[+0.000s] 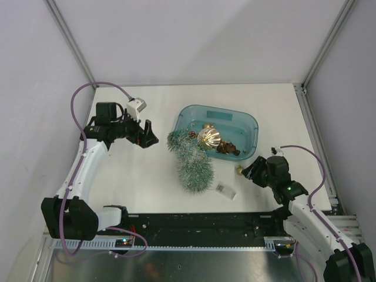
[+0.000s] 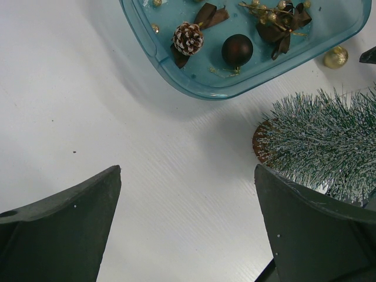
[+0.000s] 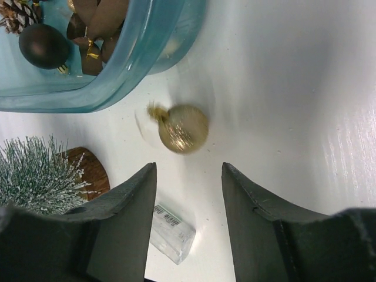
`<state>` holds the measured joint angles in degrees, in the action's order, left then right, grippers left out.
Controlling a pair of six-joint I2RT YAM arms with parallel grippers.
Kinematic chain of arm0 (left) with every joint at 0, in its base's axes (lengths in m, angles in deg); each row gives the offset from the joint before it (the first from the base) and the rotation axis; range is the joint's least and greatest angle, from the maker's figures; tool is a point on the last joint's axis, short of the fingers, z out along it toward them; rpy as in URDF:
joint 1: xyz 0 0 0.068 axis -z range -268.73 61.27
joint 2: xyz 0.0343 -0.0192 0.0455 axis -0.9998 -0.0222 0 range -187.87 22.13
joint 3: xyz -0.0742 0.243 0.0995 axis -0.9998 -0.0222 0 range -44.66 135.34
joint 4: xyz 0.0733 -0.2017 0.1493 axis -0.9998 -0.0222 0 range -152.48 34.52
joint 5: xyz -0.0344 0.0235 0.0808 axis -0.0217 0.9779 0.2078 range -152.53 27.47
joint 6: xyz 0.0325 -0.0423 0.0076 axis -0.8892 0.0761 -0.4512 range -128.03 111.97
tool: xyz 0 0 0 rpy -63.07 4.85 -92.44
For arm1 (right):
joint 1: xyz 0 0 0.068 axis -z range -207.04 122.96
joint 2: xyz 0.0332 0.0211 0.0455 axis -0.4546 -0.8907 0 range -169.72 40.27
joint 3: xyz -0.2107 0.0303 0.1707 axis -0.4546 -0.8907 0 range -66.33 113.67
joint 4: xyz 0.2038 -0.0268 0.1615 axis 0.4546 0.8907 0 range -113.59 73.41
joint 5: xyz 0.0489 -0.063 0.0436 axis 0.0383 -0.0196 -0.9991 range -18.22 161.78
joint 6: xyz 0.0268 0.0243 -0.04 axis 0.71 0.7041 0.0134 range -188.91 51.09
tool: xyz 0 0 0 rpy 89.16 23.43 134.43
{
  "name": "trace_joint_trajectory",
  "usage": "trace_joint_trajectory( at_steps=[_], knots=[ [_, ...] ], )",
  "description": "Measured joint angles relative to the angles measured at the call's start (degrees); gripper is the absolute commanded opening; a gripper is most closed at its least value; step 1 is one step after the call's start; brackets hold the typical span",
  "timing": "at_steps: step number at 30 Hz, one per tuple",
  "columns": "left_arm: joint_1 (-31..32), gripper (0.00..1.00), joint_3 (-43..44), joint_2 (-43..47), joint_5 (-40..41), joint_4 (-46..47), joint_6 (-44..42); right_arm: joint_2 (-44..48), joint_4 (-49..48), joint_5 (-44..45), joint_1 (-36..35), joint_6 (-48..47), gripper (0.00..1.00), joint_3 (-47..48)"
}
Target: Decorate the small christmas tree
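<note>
Between the two grippers, just in front of the translucent teal plastic tub (image 1: 254,123), the small frosted green christmas tree (image 1: 192,163) stands upright on the white table (image 1: 135,182). It looks light, with springy bristles that would give under a pinch, so the stiff round wood-slice base (image 3: 88,170) seems the surer hold. The left gripper (image 1: 145,135) hovers wide open and empty, left of the tree. The right gripper (image 3: 188,170), jaws apart and empty, faces a gold glitter ball (image 3: 183,128) on the tree's right.

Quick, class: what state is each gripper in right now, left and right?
Left gripper: open, empty.
Right gripper: open, holding nothing; a gold bauble lies loose just ahead.
</note>
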<state>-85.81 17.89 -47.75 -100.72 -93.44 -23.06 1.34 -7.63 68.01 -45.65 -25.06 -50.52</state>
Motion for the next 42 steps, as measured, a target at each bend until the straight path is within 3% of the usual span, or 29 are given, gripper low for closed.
trace_joint_trajectory(
  at_steps=[19, 29, 42],
  knots=[
    [0.0, 1.0, 0.0, 0.04, -0.04, 0.07, 0.02, 1.53, 4.39, 4.57, 0.24, -7.45, 0.59, 3.19],
    [0.0, 1.0, 0.02, 0.04, -0.04, 0.09, 0.02, -11.58, -4.0, 6.21, -6.49, -11.98, 0.63, 4.57],
    [0.0, 1.0, 0.02, 0.04, -0.02, 0.09, 0.02, -18.12, -10.64, 8.07, -7.21, -14.38, 0.55, 6.71]
  ],
)
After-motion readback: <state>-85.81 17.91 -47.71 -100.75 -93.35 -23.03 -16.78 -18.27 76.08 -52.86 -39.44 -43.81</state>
